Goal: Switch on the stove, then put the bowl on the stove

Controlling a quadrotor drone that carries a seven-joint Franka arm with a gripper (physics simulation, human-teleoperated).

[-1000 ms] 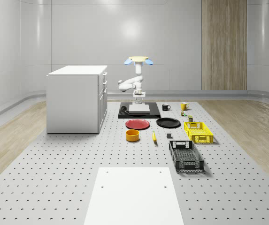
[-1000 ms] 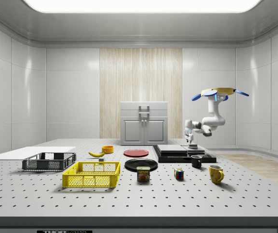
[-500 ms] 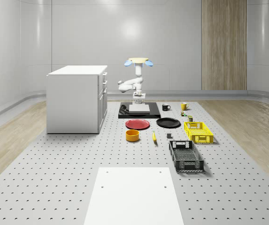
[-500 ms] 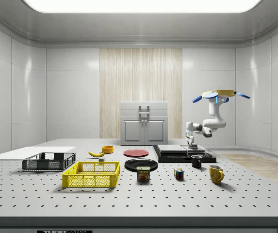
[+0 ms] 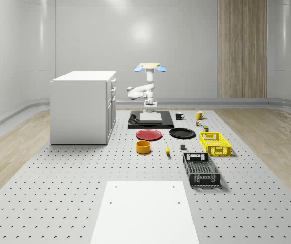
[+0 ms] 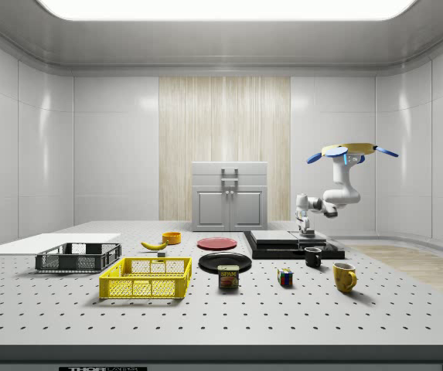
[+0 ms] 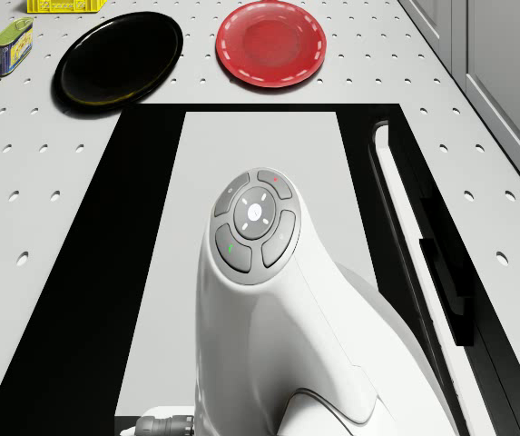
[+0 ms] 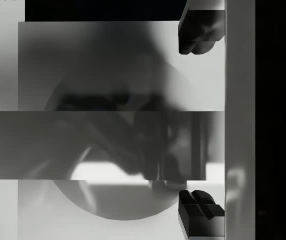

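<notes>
Whole-scene view: the drone [image 5: 149,66] hovers over the stove [image 5: 151,120] at centre frame, gripper [image 5: 149,109] just above its plate; the orange bowl [image 5: 143,147] sits lower, well apart, near the red plate [image 5: 149,134].

Side view: a can [image 6: 228,277] reads "SPAM".

Drone view: the arm [image 7: 278,309] hides the gripper.

Wrist view: fingertips [image 8: 198,36] stand spread apart over the stove plate, holding nothing.

The arm [image 7: 278,318] hides much of the stove [image 7: 132,272].
</notes>
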